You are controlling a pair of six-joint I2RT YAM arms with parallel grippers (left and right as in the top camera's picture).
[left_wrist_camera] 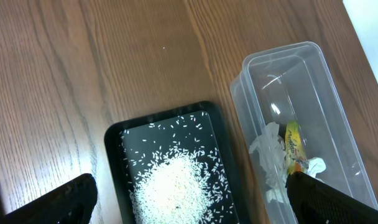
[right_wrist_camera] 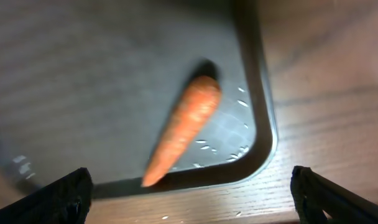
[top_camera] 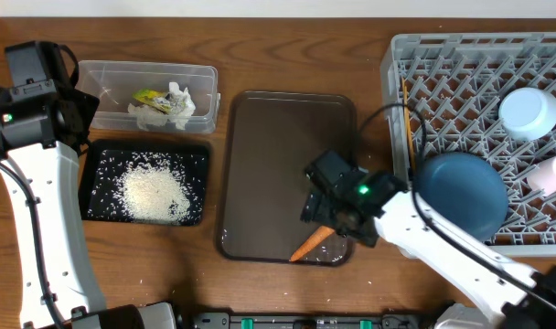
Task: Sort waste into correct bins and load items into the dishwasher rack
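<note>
2 bins sit side by side at the left of the worktop (top_camera: 205, 274): a clear tub (top_camera: 200, 87) holding the crumpled white paper (top_camera: 173, 110) and the yellow-green wrapper (top_camera: 151, 96), and just beside it a black tray (top_camera: 93, 187) with a heap of rice (top_camera: 153, 192) in its middle and scattered grains around the heap. Next to both lies the brown serving tray (top_camera: 278, 137), bare except for the carrot (right_wrist_camera: 183, 130), which lies tilted in 1 corner with a few stray grains (right_wrist_camera: 235, 134) close to it. The grey rack (top_camera: 443, 82) fills the other end of the worktop and carries the blue dish (top_camera: 461, 194), the white cup (top_camera: 529, 112) and, along the edge nearest the serving tray, the chopsticks (top_camera: 406, 119). The right arm reaches in from the near side, passing in front of the rack, and partly covers the serving tray corner in the overhead view. Its right end effector (right_wrist_camera: 192, 199) hangs above the carrot with fingers spread wide, pinching nothing and not touching the carrot. The left end effector (left_wrist_camera: 195, 200) is also spread and empty, held over the black tray and the tub and looking down on both.
</note>
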